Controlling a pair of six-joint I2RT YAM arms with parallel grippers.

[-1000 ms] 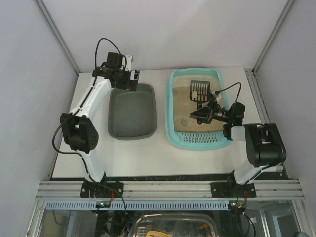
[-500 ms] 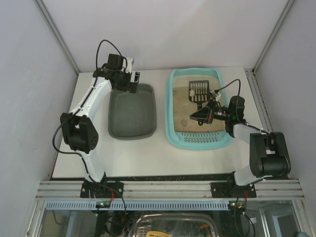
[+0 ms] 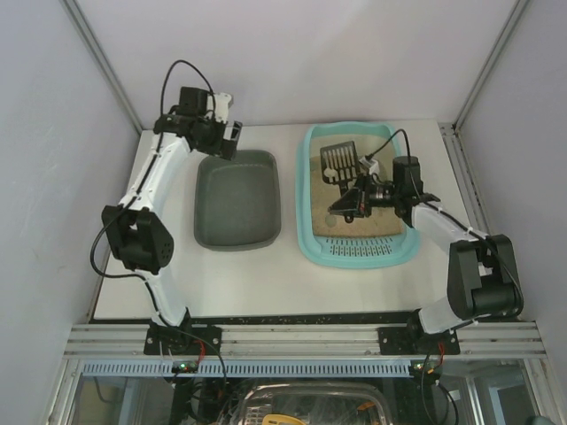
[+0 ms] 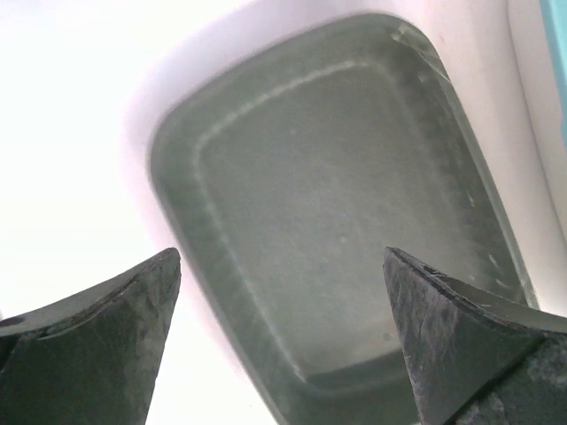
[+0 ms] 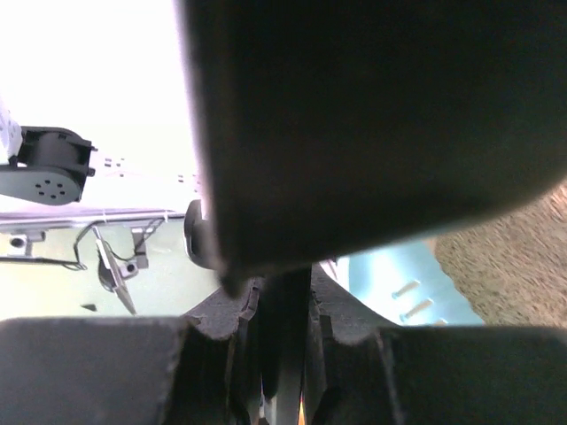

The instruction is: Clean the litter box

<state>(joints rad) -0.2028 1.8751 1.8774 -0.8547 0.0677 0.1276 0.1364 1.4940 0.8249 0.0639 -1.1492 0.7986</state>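
The light-turquoise litter box (image 3: pixel 306 205) holds beige litter (image 3: pixel 383 221), with its slotted end toward the near edge. My right gripper (image 3: pixel 358 197) is shut on the handle of a black slotted scoop (image 3: pixel 338 161), which is lifted over the back part of the box. In the right wrist view the scoop's dark underside (image 5: pixel 372 115) fills the top, the handle sits between the shut fingers (image 5: pixel 354 310), and the litter (image 5: pixel 518 257) and the box wall (image 5: pixel 399 283) show at the right. My left gripper (image 3: pixel 224 142) is open and empty above the back edge of the dark grey tray (image 3: pixel 237 202).
In the left wrist view the grey tray (image 4: pixel 337 239) looks empty, between the spread fingers (image 4: pixel 97 354). The white table (image 3: pixel 168 266) is bounded by grey walls at the back and sides. The turquoise box stands just right of the grey tray.
My right gripper has carried the scoop slightly to the left. My left gripper has moved slightly back and left.
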